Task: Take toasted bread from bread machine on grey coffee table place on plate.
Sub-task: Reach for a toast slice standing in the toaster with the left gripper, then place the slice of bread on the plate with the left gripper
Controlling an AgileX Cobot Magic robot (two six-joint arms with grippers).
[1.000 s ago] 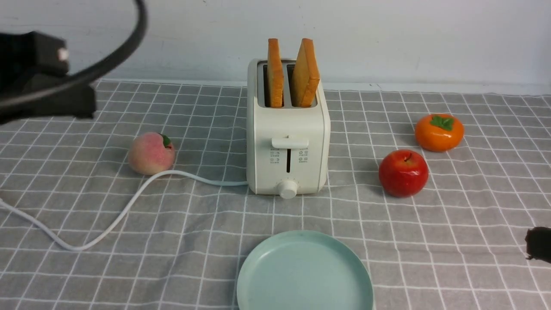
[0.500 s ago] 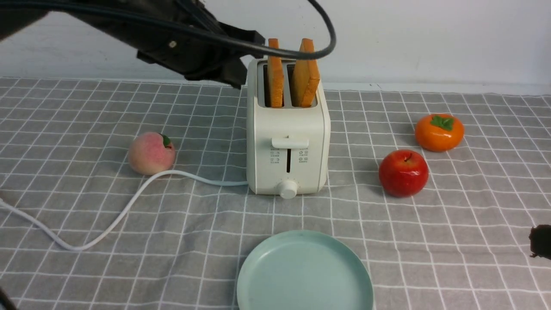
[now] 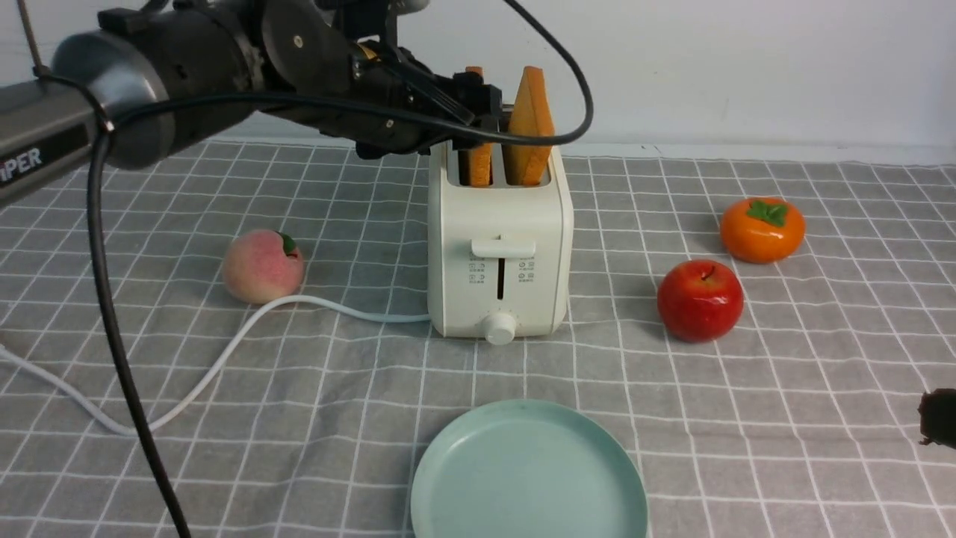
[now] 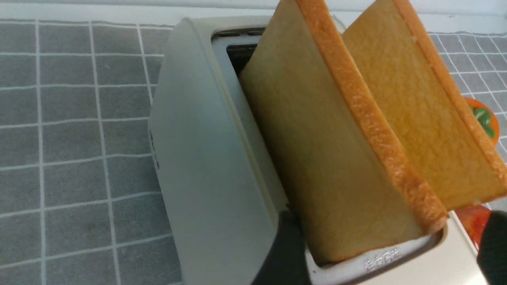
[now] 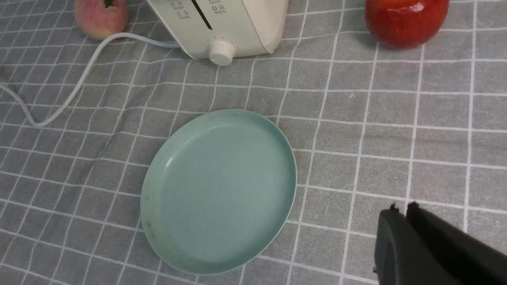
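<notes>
plainly light, stiff and crumbly: the left toast slice point(image 4: 328, 166) wants a gentle pinch across its flat faces above the toaster point(image 3: 497, 224); left gripper point(image 3: 485, 112) spread wide there.

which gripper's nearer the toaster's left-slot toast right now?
Left. The left gripper is open right at the left-slot toast, atop the toaster. The right gripper sits shut, far off to the near right of the plate.

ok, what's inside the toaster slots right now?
Two toast slices, one per slot: left slice, right slice, both sticking up out of the toaster. Their lower parts are hidden inside the slots.
</notes>
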